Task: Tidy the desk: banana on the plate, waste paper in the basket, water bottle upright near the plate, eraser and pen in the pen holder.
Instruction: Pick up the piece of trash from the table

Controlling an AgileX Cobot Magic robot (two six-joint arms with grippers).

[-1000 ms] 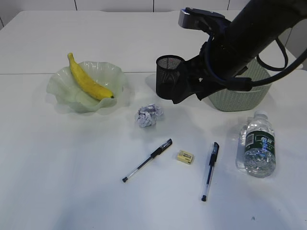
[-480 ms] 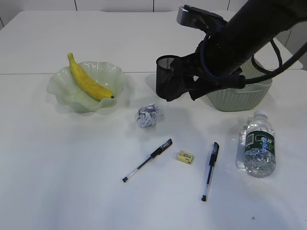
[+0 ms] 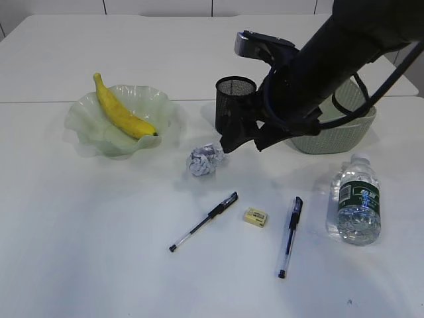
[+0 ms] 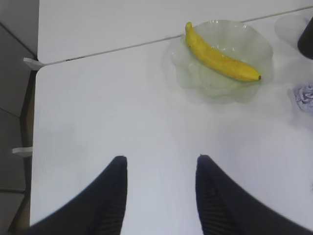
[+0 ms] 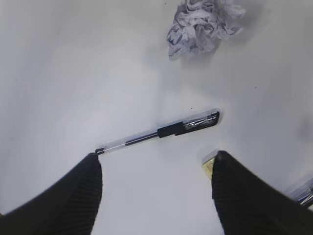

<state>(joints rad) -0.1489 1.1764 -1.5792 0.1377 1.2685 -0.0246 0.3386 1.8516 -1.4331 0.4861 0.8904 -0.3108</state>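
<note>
A yellow banana (image 3: pixel 122 114) lies on the pale green plate (image 3: pixel 83 126) at the left. The crumpled waste paper (image 3: pixel 205 159) sits mid-table, in front of the black mesh pen holder (image 3: pixel 232 99). Two pens (image 3: pixel 202 221) (image 3: pixel 289 236) and a yellow eraser (image 3: pixel 256 216) lie near the front. The water bottle (image 3: pixel 354 202) lies on its side at the right. My right gripper (image 3: pixel 244 142) hangs open and empty just right of the paper; below it show a pen (image 5: pixel 161 131) and the eraser (image 5: pixel 208 164). My left gripper (image 4: pixel 161 159) is open over bare table, well short of the banana (image 4: pixel 220 54).
The grey-green woven basket (image 3: pixel 338 132) stands at the back right, partly hidden behind my right arm. A table seam runs behind the plate (image 4: pixel 195 81). The table's left edge (image 4: pixel 34 147) shows in the left wrist view.
My right arm has moved slightly left and down, closer to the waste paper. Its jaws stay open. Nothing on the table has moved.
</note>
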